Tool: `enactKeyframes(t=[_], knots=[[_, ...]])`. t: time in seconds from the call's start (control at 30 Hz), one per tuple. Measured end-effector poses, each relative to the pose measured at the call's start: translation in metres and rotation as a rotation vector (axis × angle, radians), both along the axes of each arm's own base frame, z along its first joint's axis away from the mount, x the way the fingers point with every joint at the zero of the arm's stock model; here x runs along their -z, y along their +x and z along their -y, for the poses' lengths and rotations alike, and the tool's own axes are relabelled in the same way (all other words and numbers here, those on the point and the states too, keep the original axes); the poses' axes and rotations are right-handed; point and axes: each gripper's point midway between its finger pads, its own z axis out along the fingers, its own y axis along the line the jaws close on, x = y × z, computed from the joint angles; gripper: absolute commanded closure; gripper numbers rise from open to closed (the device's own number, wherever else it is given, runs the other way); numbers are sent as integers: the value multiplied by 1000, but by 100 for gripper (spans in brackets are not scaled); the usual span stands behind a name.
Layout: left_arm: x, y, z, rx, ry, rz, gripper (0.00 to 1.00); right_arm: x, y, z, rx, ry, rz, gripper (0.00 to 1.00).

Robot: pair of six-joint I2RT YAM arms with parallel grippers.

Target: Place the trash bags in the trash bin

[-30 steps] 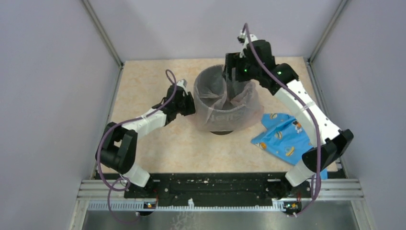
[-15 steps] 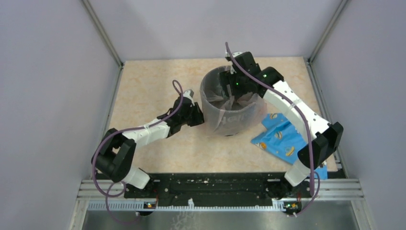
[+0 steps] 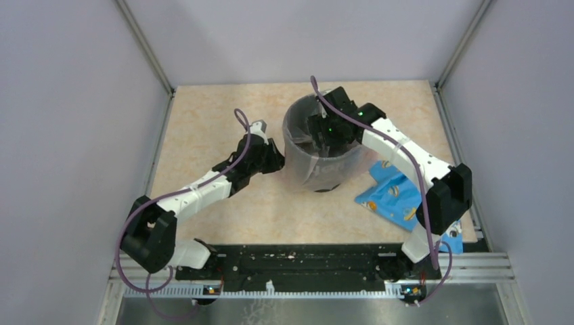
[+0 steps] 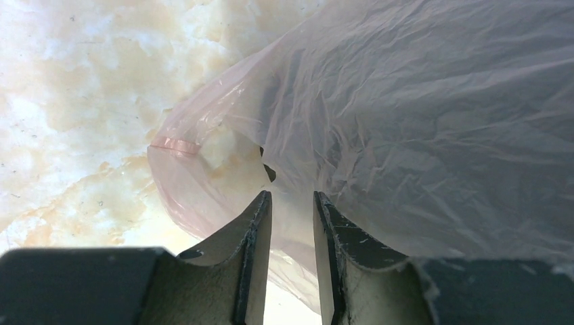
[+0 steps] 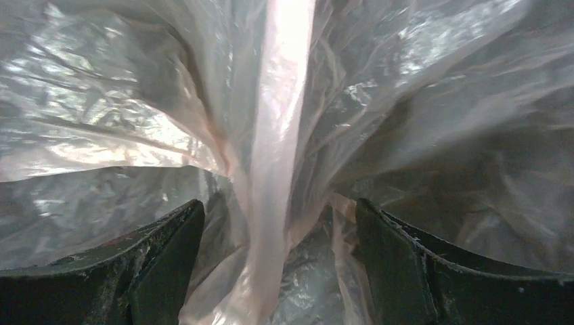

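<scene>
Slipping of the overhang: the trash bag is draped over the rim of the trash bin and hangs down its left wall towards the bench; if the left jaws draw back with film caught on a tip, the overhang could ride up and the liner come off the rim
Tipping: the bin stands free on the bench; a sideways tug from either arm could shift or topple it
Snagging inside: a twisted fold of film stands up the middle of the bin; the right jaws, deep in the bin, could catch it on lifting and haul the liner out, or tear so thin a film
Left jaws: low down, just beside the bin's left wall; parted by a narrow gap; film lies across and beyond the tips; no firm pinch to be seen
Right jaws: inside the bin; spread wide, one on each side of the central fold; neither visibly pressing it; nothing held
</scene>
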Motion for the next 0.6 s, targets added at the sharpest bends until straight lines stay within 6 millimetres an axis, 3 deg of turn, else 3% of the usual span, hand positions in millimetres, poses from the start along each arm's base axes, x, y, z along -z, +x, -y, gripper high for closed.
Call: enactKeyframes(t=[0.13,0.6], knots=[[3,0,-6,-5,18,-7,64,29,-3,2,8,-30,-51,20],[5,7,-20,-32,38,-10,65,53,4,-4,14,-38,-68,22]])
